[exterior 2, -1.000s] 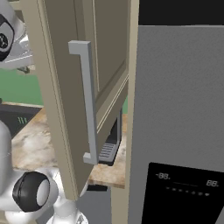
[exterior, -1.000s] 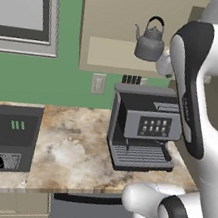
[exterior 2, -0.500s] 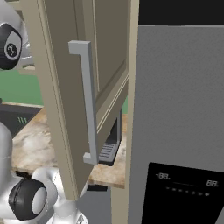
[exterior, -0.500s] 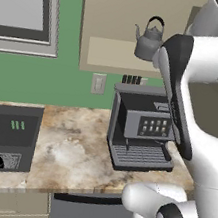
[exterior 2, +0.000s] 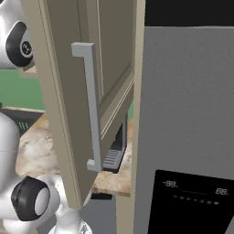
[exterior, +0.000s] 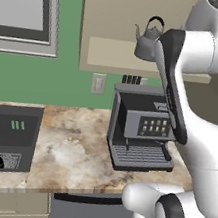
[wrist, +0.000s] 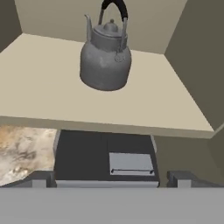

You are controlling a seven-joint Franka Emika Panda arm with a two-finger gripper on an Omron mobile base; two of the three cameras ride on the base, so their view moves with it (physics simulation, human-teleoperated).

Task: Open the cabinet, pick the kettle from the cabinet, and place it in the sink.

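A: What is nearest to the robot, and why does it stand like that?

B: Nearest in the right base view is the cabinet (exterior 2: 68,91) door with its long grey handle (exterior 2: 91,107). It is swung wide toward the robot, so the inside is free to reach. I judge the opening step as done.

A: And the hand (wrist: 109,181)?

B: In the hand view two dark tips rise at the bottom, well apart, with nothing between them, so the hand is spread. It looks over the front edge of the shelf (wrist: 39,87), from outside the cabinet. I think it is held back like this to line up before it goes in.

A: What is below it?

B: The coffee machine (exterior: 140,129) stands on the marble table (exterior: 73,150), right under the cabinet. Its dark top also shows in the hand view under the shelf edge. This is a reason to keep the hand high, I believe.

A: Where is the kettle?

B: The kettle (wrist: 106,57) sits upright on the shelf, a little back from the front edge, with free shelf all around it. Its spout points left in the hand view and the loop handle (wrist: 114,11) arches over the lid. It is not yet touched. The handle on top seems the best place to pinch
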